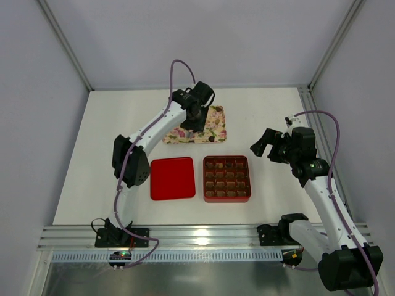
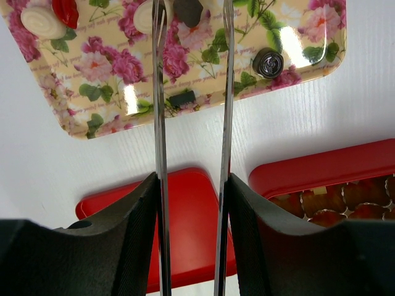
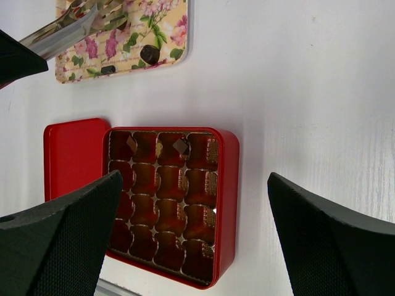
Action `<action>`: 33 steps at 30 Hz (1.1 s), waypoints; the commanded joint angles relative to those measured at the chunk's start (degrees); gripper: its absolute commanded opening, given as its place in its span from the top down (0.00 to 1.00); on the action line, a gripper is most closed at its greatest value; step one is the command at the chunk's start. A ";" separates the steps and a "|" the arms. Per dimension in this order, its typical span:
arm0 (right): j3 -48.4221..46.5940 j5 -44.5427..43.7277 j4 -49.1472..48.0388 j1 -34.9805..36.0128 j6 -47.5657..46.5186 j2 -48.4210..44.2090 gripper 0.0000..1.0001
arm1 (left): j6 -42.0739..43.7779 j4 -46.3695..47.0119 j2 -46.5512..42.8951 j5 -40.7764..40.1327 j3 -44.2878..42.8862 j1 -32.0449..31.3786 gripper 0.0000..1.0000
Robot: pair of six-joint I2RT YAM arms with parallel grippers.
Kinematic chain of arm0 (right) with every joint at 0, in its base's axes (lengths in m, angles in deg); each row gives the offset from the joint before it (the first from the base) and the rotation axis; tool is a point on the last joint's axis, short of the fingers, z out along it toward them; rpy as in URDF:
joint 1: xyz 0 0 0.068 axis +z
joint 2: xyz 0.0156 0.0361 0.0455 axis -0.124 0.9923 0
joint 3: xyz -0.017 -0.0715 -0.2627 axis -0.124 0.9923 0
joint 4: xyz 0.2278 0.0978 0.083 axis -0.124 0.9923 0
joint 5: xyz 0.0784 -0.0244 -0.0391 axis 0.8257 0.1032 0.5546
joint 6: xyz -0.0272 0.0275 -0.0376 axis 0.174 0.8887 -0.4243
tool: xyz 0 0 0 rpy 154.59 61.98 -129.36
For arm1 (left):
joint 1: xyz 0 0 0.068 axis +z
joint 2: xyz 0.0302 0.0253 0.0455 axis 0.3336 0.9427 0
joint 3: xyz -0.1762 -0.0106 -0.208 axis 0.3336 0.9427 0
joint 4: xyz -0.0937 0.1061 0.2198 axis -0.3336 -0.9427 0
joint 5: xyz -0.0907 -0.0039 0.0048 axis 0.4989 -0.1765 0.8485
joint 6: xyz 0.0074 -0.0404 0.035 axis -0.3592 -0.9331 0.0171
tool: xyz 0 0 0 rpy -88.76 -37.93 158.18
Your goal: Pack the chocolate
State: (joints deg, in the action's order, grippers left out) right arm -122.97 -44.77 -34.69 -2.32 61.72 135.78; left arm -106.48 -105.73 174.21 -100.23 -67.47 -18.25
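Chocolate pieces lie on the flowered tray (image 2: 111, 98): a pale swirl (image 2: 43, 20), a dark round one (image 2: 270, 62) and a small dark bar (image 2: 182, 97). My left gripper (image 2: 192, 185) is shut on metal tongs (image 2: 159, 92), whose two blades reach over the tray. A dark chocolate (image 2: 188, 9) sits between the blade tips, with a gap on each side. The red box (image 3: 228, 185) holds a brown gridded insert with two small pieces (image 3: 180, 146) in its far row. My right gripper (image 3: 194, 185) hangs open over bare table to the right of the box, holding nothing.
The red lid (image 1: 173, 179) lies flat just left of the box (image 1: 226, 179). The tray (image 1: 213, 129) is behind them, under the left gripper (image 1: 196, 108). My right gripper (image 1: 271, 145) is right of the box. Walls enclose the table on three sides.
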 commanded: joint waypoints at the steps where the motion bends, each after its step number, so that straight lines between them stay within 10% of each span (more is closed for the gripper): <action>1: -0.82 0.37 -1.06 0.04 -0.82 -0.31 0.00 | 0.68 1.85 0.39 0.65 -2.15 0.38 0.54; 33: -0.82 0.55 -1.41 0.04 -0.90 0.57 0.00 | 0.77 1.68 1.27 1.44 1.10 0.38 0.63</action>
State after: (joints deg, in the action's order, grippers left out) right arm -122.97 -44.75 -34.71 -2.32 61.70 136.31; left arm -106.04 -105.06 175.17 -98.96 -66.46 -18.25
